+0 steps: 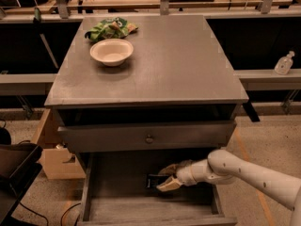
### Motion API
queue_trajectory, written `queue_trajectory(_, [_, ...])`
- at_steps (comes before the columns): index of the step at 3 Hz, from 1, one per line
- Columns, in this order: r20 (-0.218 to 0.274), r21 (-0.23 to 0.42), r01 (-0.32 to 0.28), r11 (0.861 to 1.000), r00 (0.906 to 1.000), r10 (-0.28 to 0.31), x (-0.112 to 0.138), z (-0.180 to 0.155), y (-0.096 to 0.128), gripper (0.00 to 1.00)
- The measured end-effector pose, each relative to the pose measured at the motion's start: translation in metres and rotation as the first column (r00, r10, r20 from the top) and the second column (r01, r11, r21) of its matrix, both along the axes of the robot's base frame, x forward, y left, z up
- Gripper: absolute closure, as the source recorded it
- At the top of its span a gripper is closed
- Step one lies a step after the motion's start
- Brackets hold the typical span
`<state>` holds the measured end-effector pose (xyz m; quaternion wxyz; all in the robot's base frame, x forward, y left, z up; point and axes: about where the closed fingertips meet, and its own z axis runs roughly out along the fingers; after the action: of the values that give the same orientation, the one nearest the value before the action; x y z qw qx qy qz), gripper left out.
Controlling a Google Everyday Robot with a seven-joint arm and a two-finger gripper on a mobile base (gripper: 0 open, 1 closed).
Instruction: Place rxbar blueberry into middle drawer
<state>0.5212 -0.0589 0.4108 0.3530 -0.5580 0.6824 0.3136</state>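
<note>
A grey cabinet [178,65] fills the middle of the room. Under its closed drawer front [188,135], the middle drawer [117,206] stands pulled out towards me. The white robot arm [254,175] reaches in from the right. On the cabinet top sit a pale bowl [111,51] and, just behind it, a green snack bag [109,28]. Inside the drawer, the gripper [164,177] has its two fingers opening around one end of the rxbar blueberry [152,181]. The bar is low in the drawer. I cannot tell whether it touches the drawer floor.
</note>
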Motion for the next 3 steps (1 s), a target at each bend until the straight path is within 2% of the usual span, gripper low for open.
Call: queue_trajectory(3, [-0.004, 0.005, -0.01, 1.0, 0.9999, 0.01, -0.0022, -0.0018, 0.006, 0.06])
